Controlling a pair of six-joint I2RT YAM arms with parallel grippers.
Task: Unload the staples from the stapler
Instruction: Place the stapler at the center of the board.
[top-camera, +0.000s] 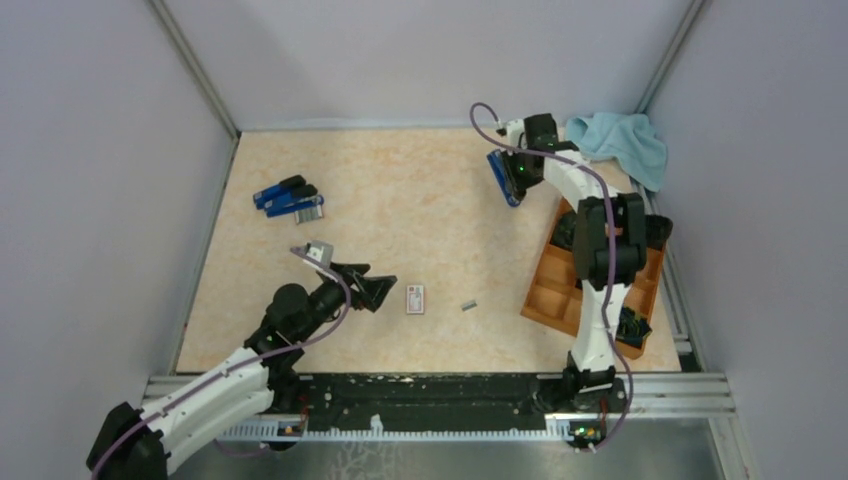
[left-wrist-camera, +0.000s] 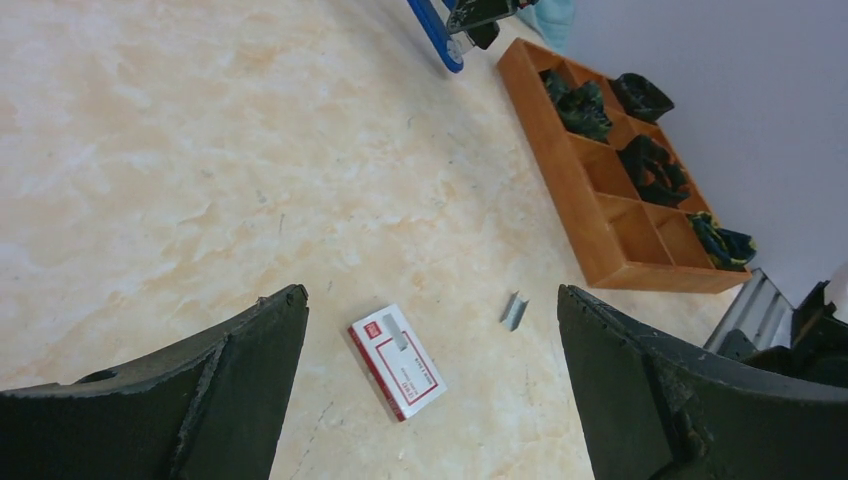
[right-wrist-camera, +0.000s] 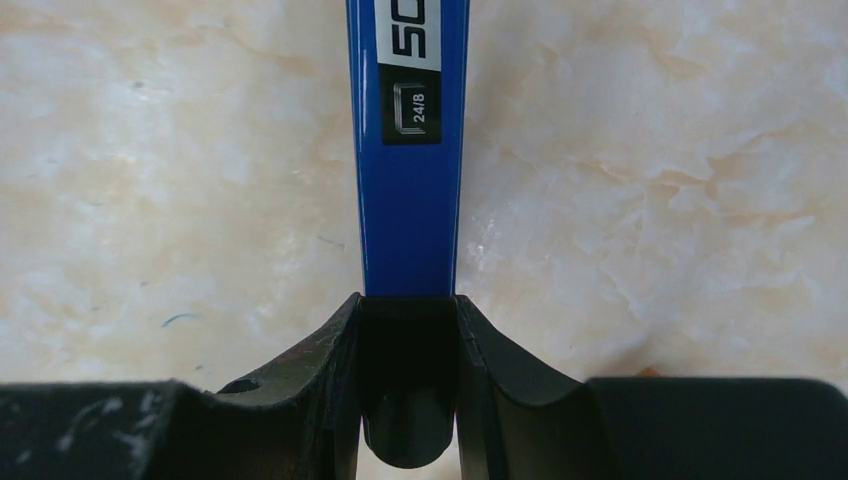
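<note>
Staples (left-wrist-camera: 513, 311) thin grey metal strip; stapler (right-wrist-camera: 410, 150) glossy blue, slim bar.

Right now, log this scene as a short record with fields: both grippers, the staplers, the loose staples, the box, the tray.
left gripper: open, empty, near the small white box with a red label
right gripper: shut on a long blue stapler, far side
second blue stapler: lying far left, untouched
short grey metal staple strip: loose on the beige table, right of the box, not touching
orange wooden compartment tray: right edge, dark items inside
</note>
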